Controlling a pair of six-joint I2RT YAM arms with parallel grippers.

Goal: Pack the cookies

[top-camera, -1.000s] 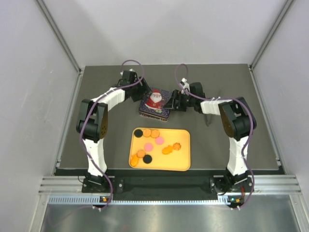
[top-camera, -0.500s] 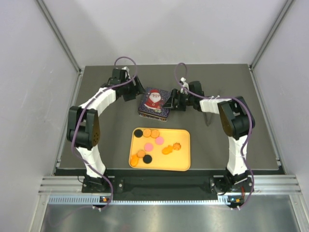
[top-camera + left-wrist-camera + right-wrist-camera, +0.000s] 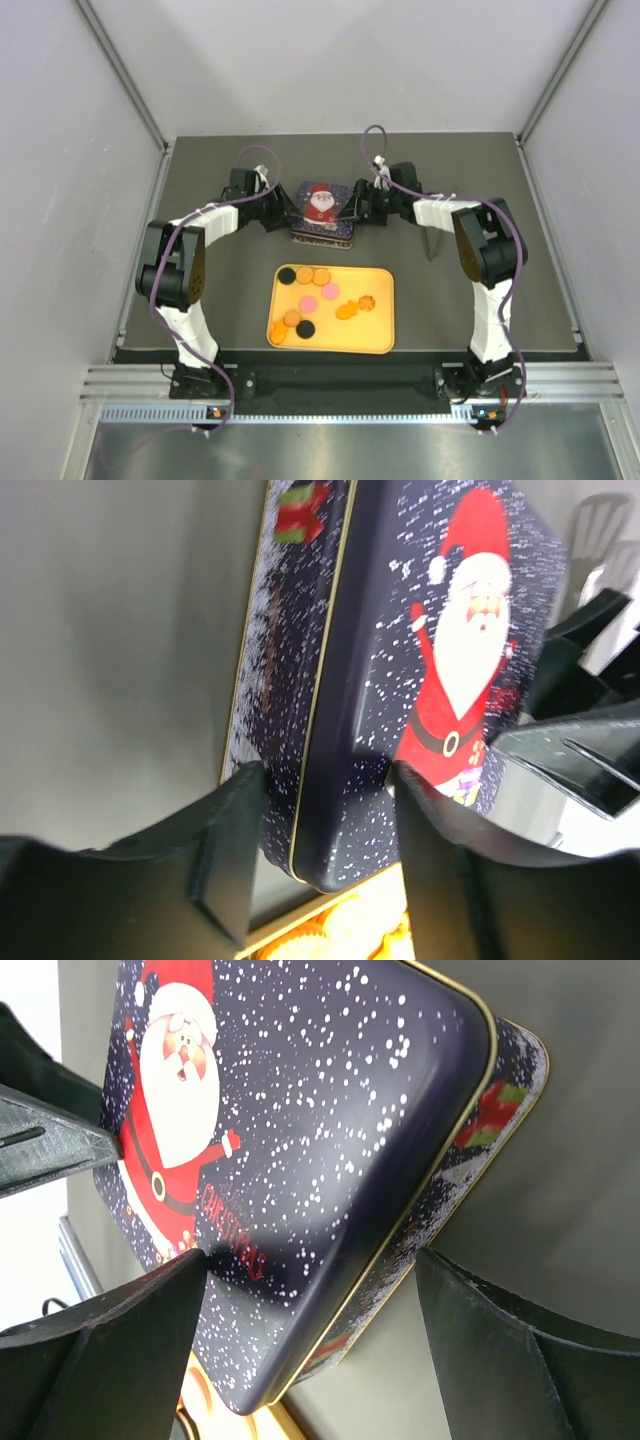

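The cookies, orange, pink and black rounds, lie loose on a yellow tray. Behind the tray stands a shut dark-blue Santa tin. My left gripper is at the tin's left side. In the left wrist view it is open, with its fingers straddling the tin's left wall. My right gripper is at the tin's right side. In the right wrist view it is open, with one finger over the lid and one beside the tin's wall.
Dark table mat with white walls on three sides. The tray sits near the front, just in front of the tin. A small dark object lies just in front of the right forearm.
My left gripper has swung from the tin's far left corner down to its left side. The tin has turned a little and sits squarer. The right gripper stays at its right side.
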